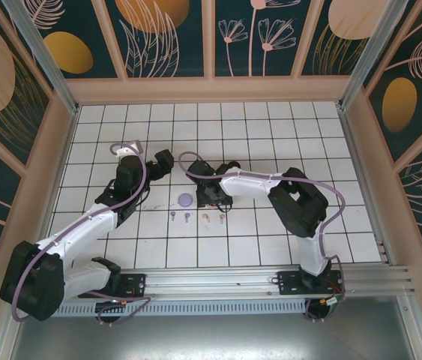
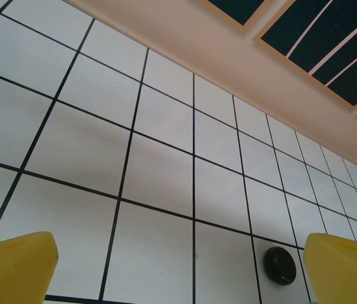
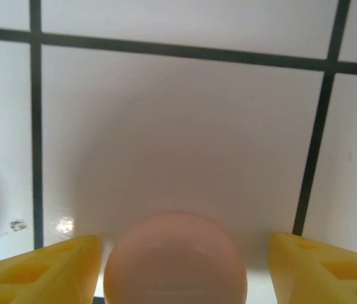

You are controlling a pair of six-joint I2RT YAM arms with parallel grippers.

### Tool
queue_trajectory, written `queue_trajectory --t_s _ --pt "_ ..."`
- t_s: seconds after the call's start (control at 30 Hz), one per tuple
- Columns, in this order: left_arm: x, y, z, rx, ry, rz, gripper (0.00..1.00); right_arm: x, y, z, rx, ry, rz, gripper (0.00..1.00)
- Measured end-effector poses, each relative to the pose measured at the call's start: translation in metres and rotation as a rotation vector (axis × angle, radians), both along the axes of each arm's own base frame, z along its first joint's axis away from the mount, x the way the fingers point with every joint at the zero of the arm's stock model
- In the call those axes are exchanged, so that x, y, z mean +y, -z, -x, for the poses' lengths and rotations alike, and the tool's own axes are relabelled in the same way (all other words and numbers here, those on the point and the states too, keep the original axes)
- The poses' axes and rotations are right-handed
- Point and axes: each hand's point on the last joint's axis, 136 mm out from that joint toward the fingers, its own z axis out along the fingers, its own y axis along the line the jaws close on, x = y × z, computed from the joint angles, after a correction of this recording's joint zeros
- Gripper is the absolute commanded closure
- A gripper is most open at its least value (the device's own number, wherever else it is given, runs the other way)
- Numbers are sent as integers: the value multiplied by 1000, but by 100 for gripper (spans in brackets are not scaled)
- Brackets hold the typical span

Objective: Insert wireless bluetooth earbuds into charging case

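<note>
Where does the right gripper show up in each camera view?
Top external: right gripper at mid-floor, just right of the purple case.
Right wrist: its yellow fingers at both bottom corners, flanking a pink case.
Shared landmark: the white tiles with black lines.

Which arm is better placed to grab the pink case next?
Right. The right gripper has its jaws open on either side of the pink case, low over it. The left gripper hangs open over bare tiles, with a black case off to one side.
</note>
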Motion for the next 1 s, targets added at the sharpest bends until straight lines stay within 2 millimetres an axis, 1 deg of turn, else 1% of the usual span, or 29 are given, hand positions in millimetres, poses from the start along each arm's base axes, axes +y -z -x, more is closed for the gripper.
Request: queue_trajectory --t_s 0.17,0.3,0.43,0.57,0.7,0.77,0.9,1.0 --pt "-3 -2 0 -7 12 8 1 2 1 -2 7 -8 -1 34" --pt "-6 -4 0 -13 31 15 1 2 1 -3 11 -21 3 38" --pt "-9 -6 -1 -23 43 21 1 3 1 -5 13 -26 2 46" --pt "-13 -2 -2 -14 61 25 1 4 0 -4 17 -32 -1 56" --pt "-17 3 -2 0 79 29 1 4 -1 -4 18 -31 -16 58" --pt "-19 3 -3 0 85 43 1 3 -2 -2 20 -24 -32 58" --pt "-24 -3 -3 -20 105 87 1 -1 -11 3 21 -9 -65 59" --pt "-31 -2 0 -37 142 111 1 -2 -28 -4 -3 19 -116 60"
